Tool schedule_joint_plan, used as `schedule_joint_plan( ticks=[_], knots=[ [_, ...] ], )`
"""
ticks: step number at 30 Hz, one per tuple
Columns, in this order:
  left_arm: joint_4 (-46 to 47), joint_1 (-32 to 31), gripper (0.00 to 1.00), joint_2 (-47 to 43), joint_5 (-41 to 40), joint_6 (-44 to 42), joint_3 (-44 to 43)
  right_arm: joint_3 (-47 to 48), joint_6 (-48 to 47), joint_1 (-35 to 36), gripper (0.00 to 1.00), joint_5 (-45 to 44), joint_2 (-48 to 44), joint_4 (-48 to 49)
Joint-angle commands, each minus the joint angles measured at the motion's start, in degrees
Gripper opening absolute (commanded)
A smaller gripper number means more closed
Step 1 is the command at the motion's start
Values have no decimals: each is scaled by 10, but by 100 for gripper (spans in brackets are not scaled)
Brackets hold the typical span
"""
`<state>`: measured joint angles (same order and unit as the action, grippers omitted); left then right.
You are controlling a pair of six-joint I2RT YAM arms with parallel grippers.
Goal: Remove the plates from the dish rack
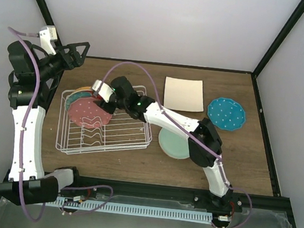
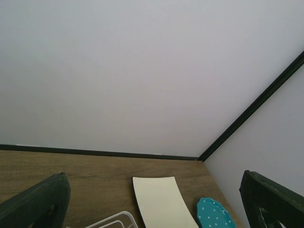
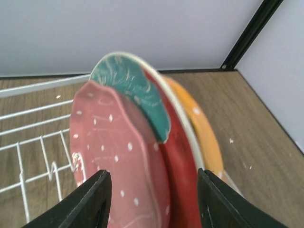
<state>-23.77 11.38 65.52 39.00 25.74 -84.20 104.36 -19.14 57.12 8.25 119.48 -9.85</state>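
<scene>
The white wire dish rack (image 1: 106,136) sits left of centre. Three plates stand at its left end: a pink dotted plate (image 1: 89,113), a red-and-teal floral plate (image 3: 164,118) behind it, and an orange plate (image 3: 204,130) at the back. My right gripper (image 1: 103,99) is open, its fingers (image 3: 90,202) straddling the rims of the pink and floral plates. On the table lie the square cream plate (image 1: 184,94), the teal dotted plate (image 1: 226,113) and the mint green plate (image 1: 173,143). My left gripper (image 1: 77,51) is open and empty, raised behind the rack.
The enclosure's white walls and black corner posts (image 1: 277,37) close in the back and sides. The right arm (image 1: 193,134) stretches across the mint plate. In the left wrist view the cream plate (image 2: 159,202) and teal plate (image 2: 213,216) show.
</scene>
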Motion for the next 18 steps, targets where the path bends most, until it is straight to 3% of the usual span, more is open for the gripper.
schedule_joint_plan(
  ticks=[1,18],
  knots=[
    [-2,4,100,2,3,-6,1,50,-22,6,51,-18,26,31],
    [-1,4,100,6,11,-10,1,70,-32,16,50,5,56,28]
  ],
)
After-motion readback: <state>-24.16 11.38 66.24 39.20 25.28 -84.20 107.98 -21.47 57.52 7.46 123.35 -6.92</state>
